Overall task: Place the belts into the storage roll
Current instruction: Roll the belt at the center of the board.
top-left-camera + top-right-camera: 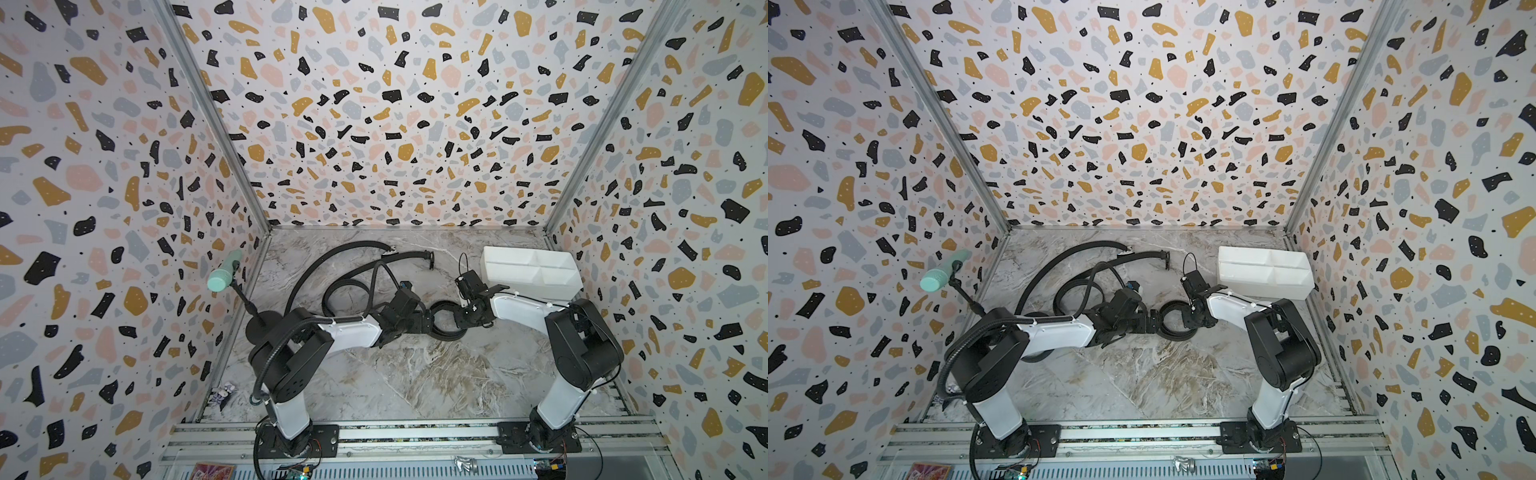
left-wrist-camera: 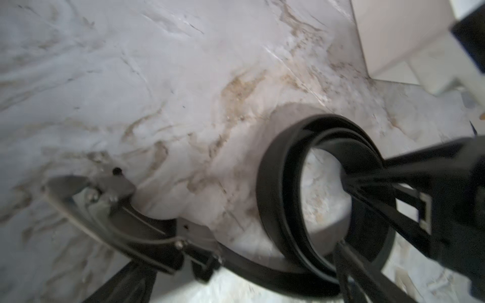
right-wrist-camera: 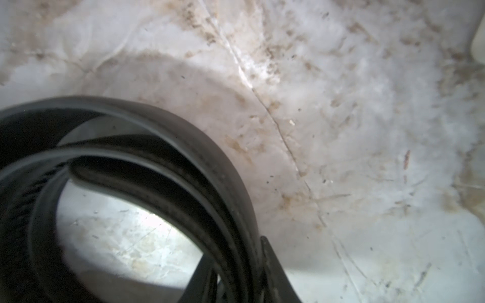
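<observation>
One black belt (image 1: 446,336) (image 1: 1177,333) stands coiled on the marble table between my two grippers. My right gripper (image 1: 460,315) (image 3: 237,265) is shut on the coil's wall, one finger inside the ring and one outside. My left gripper (image 1: 428,324) (image 2: 241,275) is open just to the left of the coil, and this belt's tail crosses between its fingers. The belt's buckle (image 2: 105,194) stands on its edge on the table. A second belt (image 1: 316,266) arcs along the back left and a third belt (image 1: 409,255) lies behind the coil. The white storage roll (image 1: 536,286) (image 1: 1266,286) sits at the back right.
A mint-green microphone (image 1: 224,270) on a gooseneck stand leans in at the left wall. A ribbed black cable hose (image 1: 270,361) runs along the left arm. Patterned walls close in the table on three sides, and a metal rail (image 1: 415,432) runs along the front.
</observation>
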`<state>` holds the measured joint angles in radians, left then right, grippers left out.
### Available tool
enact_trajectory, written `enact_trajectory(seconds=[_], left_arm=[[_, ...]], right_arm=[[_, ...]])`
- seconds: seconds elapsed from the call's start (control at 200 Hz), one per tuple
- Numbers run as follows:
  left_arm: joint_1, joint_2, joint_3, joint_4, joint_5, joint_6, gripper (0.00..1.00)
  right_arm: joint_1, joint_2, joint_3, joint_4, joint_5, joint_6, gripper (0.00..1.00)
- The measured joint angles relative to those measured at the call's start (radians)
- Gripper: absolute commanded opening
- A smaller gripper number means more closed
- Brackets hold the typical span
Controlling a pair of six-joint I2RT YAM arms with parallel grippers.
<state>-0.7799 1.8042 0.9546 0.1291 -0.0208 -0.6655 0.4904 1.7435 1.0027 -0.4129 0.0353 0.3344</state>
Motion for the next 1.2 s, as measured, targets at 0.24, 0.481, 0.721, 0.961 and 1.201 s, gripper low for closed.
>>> enact_trajectory(seconds=[0.24,0.481,0.721,0.961,1.201], left_arm=[[0.011,0.175,0.185,0.060,0.076,0.022,1.00],[0.006,0.175,0.205,0.048,0.098,0.055,1.00],[-0.041,0.069,0.151,-0.043,0.041,0.067,1.00],[-0.106,0.068,0.151,-0.081,-0.010,0.062,0.87],[-0.105,0.106,0.154,-0.119,-0.047,0.027,0.78]], right_arm=[[0.000,-0.003,-0.007,0.008,0.000,0.000,0.27],[0.000,-0.005,-0.009,0.010,-0.001,0.000,0.27],[0.000,-0.006,-0.011,0.013,-0.001,0.000,0.27],[0.000,-0.006,-0.011,0.013,-0.001,0.000,0.27],[0.000,-0.010,-0.017,0.015,-0.001,0.000,0.27]])
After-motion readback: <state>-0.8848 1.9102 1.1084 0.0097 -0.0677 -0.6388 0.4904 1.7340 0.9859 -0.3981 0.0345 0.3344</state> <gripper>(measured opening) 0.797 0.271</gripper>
